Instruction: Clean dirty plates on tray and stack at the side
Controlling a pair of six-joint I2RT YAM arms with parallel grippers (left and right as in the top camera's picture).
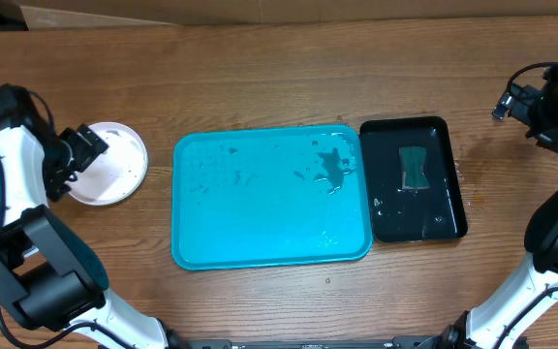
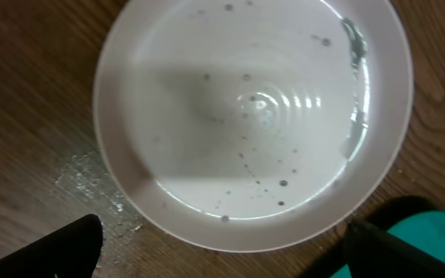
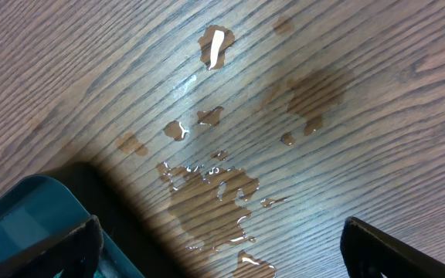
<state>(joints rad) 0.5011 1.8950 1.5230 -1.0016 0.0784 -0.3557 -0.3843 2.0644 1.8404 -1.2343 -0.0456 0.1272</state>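
Our wooden counter (image 1: 260, 87) carries the wet turquoise tray (image 1: 260, 223) at centre, with a black tray (image 1: 439, 218) just beside its right edge. Left of the tray, apart, we see a speckled white plate (image 2: 253, 116) under the left gripper (image 2: 222, 255), jaws wide; the right gripper (image 3: 222, 251), jaws wide too, hangs over a puddle (image 3: 207, 193).

I see a plate (image 1: 114, 167) on the desk (image 1: 260, 78), left of the tray (image 1: 260, 218); a narrower tray (image 1: 434, 229) sits just beside its right edge, a sponge (image 1: 414, 169) lying in it.

Black tray (image 1: 441, 208) holding green sponge (image 1: 414, 169), water puddle (image 3: 211, 197) on wooden table (image 1: 260, 87)
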